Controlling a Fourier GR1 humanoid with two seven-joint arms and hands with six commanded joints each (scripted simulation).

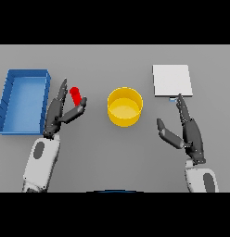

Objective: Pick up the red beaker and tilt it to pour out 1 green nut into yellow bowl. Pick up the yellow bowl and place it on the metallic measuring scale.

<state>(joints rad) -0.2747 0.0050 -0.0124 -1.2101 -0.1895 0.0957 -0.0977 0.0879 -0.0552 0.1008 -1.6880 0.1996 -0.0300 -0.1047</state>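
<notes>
Between left hand [61, 111] fingers and thumb, red beaker [75, 96] slightly tilted, unclasped, right hand [188, 132] open

The grey table [112, 157] carries a blue tray [10, 104] at left, a yellow bowl [125, 107] at centre, and a metallic scale [171, 80] at upper right.

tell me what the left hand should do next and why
Probably close the left hand round the red beaker and lift it. The beaker sits between the thumb and fingers, which look open, not yet clamped. The yellow bowl to its right looks empty, so pouring comes after a firm hold.
</notes>
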